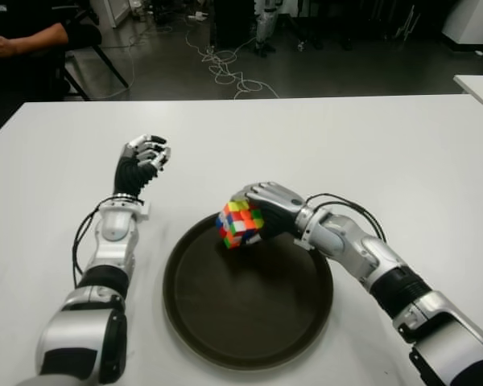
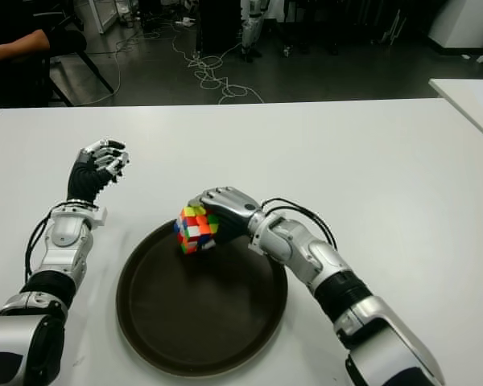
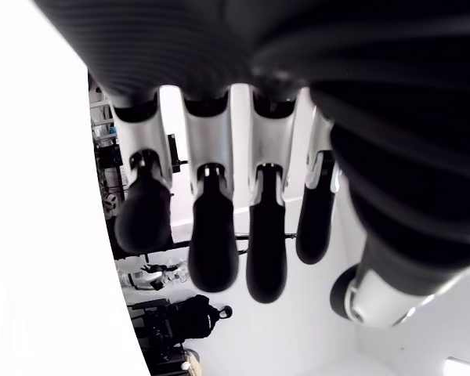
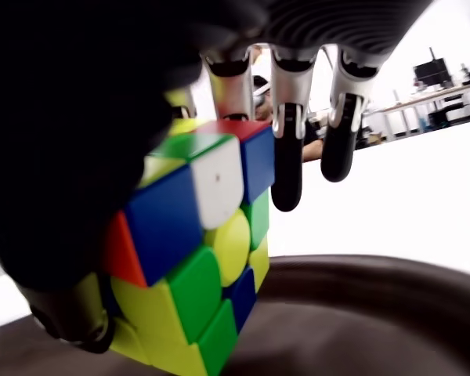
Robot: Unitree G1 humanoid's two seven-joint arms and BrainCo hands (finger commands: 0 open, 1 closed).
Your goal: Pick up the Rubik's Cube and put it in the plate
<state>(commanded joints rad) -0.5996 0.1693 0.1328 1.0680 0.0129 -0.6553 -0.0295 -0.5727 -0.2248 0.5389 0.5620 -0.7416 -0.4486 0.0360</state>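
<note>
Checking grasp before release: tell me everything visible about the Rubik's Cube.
The Rubik's Cube is a scrambled, stickerless-looking plastic cube with rounded tiles in red, blue, green, yellow, orange and white. It is tilted, one corner pointing down, held in the right hand, whose fingers wrap its far and top sides. It sits over the far rim area of the dark round plate. The right wrist view shows its low corner near the plate's surface; whether it touches cannot be told.

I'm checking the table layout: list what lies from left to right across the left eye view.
Left robot hand, idle with nothing in it → Rubik's Cube, held over the far rim of the plate → right robot hand gripping the cube. The plate spans beneath the cube, so its own place in the order is unclear.
</note>
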